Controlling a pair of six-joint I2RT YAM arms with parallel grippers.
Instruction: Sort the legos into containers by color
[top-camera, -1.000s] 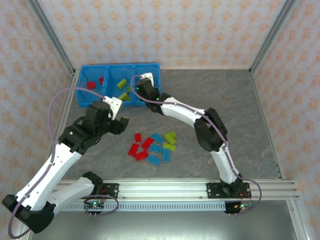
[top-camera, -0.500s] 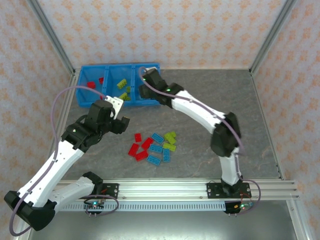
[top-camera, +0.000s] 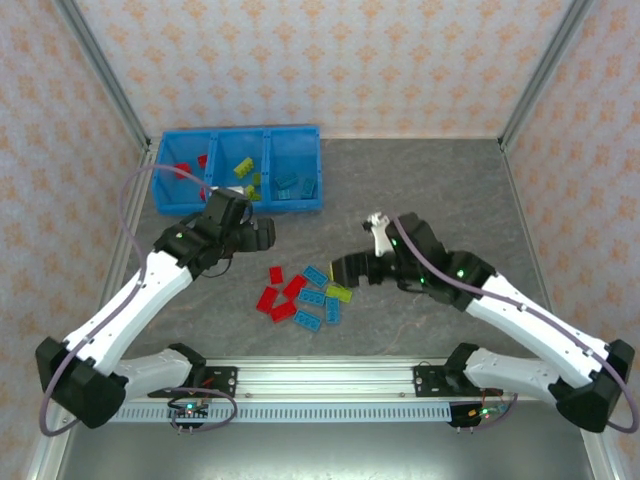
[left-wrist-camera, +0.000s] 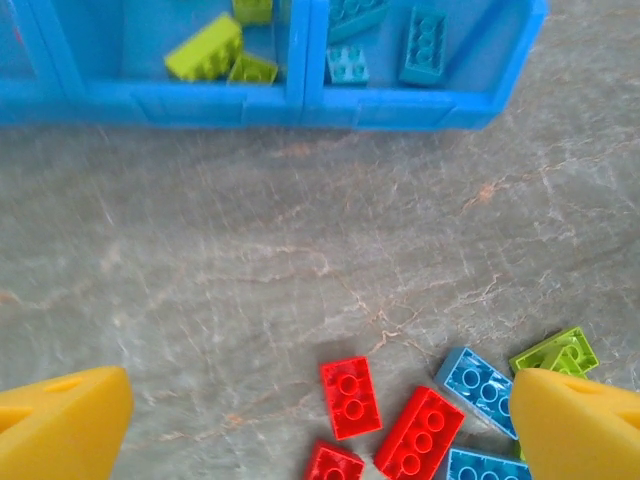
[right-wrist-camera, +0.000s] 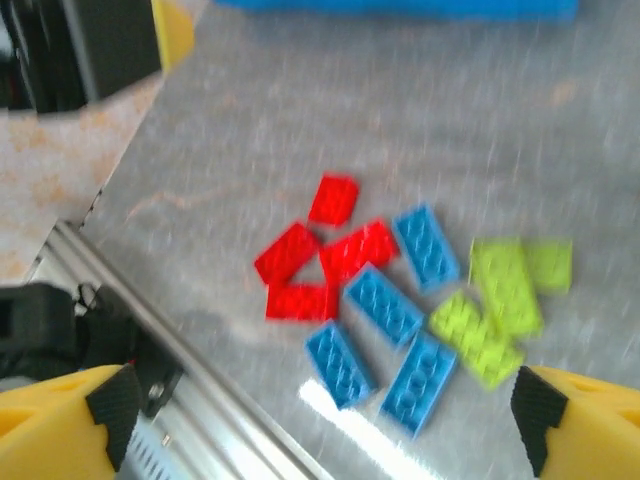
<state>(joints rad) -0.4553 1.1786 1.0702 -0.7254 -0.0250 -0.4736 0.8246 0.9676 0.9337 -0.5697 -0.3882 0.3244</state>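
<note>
The left gripper (top-camera: 263, 233) and the right gripper (top-camera: 342, 272) hang near the loose legos (top-camera: 305, 295) on the grey surface (top-camera: 430, 180), both jaws wide open.

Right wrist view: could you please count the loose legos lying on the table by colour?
Red legos: 4
Light blue legos: 4
Lime green legos: 3
Total: 11

Top camera looks down from behind the arms (top-camera: 150, 290); both wrist cameras, close in, share the loose legos (right-wrist-camera: 383, 305).
</note>
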